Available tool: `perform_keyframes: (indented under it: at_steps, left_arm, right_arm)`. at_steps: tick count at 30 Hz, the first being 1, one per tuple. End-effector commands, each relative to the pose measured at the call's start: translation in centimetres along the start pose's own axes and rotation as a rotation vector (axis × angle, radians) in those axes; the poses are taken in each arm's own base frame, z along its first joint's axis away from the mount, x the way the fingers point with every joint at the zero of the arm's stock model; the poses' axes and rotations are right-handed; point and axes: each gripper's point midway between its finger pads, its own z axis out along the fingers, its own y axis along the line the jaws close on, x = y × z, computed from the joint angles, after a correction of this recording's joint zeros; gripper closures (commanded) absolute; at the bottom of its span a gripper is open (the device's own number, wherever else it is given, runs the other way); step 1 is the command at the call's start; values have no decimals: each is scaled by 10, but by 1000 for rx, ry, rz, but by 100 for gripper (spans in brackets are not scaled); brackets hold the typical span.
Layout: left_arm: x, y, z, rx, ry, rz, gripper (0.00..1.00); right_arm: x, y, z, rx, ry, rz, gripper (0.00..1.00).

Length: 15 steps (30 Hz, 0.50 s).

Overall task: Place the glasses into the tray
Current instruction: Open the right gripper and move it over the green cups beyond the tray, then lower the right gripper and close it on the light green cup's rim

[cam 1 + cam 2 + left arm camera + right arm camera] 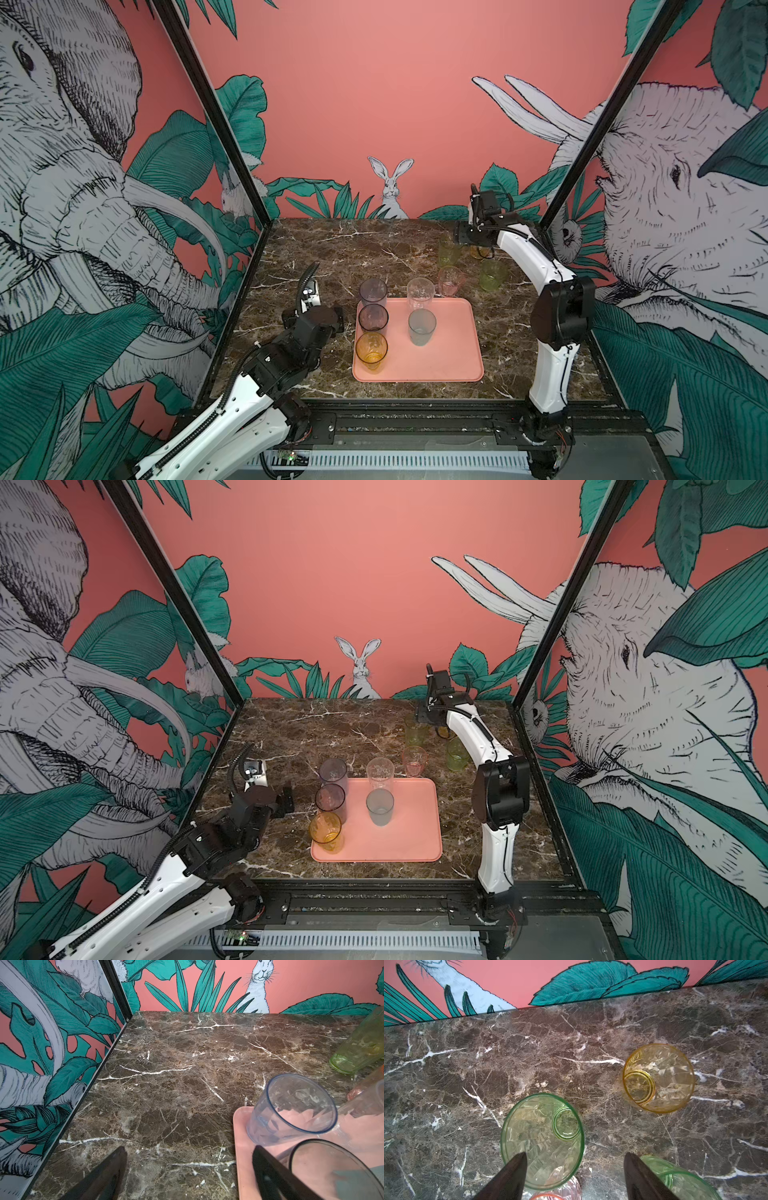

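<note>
- At one o'clock from the flat salmon-pink tray (449,357), right gripper (575,1178) hangs spread by a green translucent tumbler (542,1140), perhaps its next pick.
- Left gripper (187,1178), spread, waits clear at nine o'clock.

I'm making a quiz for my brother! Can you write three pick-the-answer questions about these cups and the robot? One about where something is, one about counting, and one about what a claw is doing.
1. Where is the pink glass?
A) on the marble table, just beyond the far rim of the tray
B) inside the tray
C) held in a gripper

2. How many green glasses are there?
A) one
B) two
C) four

3. What is the right gripper doing?
A) squeezing a glass
B) shut and empty
C) open, holding nothing

Answers:
1 A: in both top views it stands on the marble behind the tray, not in it.
2 B: one is far back and a second one stands nearer, to its right.
3 C: the right wrist view shows its fingers wide apart, with no glass clamped between them.
</note>
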Motion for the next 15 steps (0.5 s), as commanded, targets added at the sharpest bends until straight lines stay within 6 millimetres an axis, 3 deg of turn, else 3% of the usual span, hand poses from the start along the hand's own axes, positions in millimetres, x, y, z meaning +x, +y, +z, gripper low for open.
perform_keyframes:
  at_steps: [1,15]
  left_arm:
    - [-7,6,-4,-16,-16,-15,5]
    - [-5,5,-4,-12,-10,-19,5]
  right_arm:
    - [1,0,3,-10,28,23,24]
    - [10,2,19,-18,78,35,27]
